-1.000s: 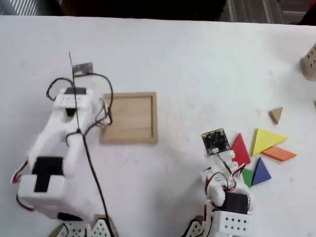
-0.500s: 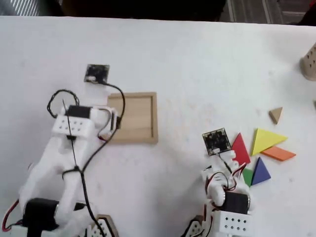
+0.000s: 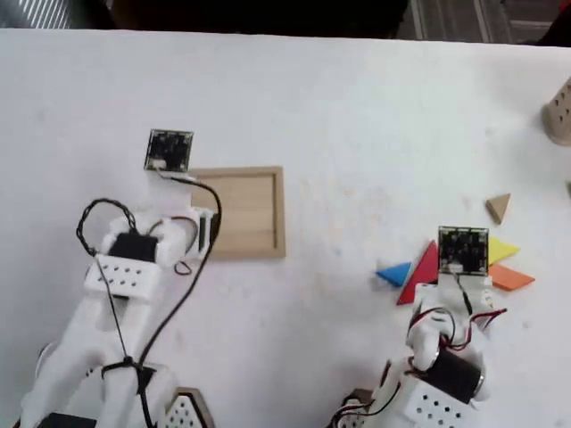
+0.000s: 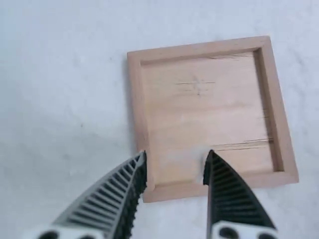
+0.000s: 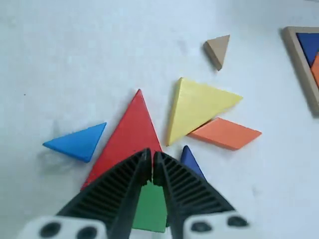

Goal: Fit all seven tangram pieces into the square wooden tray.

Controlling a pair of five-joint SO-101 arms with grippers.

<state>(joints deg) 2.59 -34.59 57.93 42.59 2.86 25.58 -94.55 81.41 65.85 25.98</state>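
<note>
Zero of seven pieces are in. The square wooden tray [image 4: 199,99] sits bare, with all seven lying loose on the table well apart from it: red triangle [image 5: 127,137], yellow triangle [image 5: 197,107], orange parallelogram [image 5: 224,133], light blue triangle [image 5: 77,142], dark blue triangle [image 5: 189,159], green square [image 5: 149,206], tan triangle [image 5: 218,50]. Left gripper [image 4: 174,159] is parted and empty, tips over the tray's rim. Right gripper [image 5: 152,155] is pinched closed on nothing, over the red triangle's edge — contact unclear.

White plastic arms [image 3: 89,321] carry black motors [image 3: 451,374], looping black cables [image 3: 217,214] and ribbed dark fingers [image 5: 184,189].
</note>
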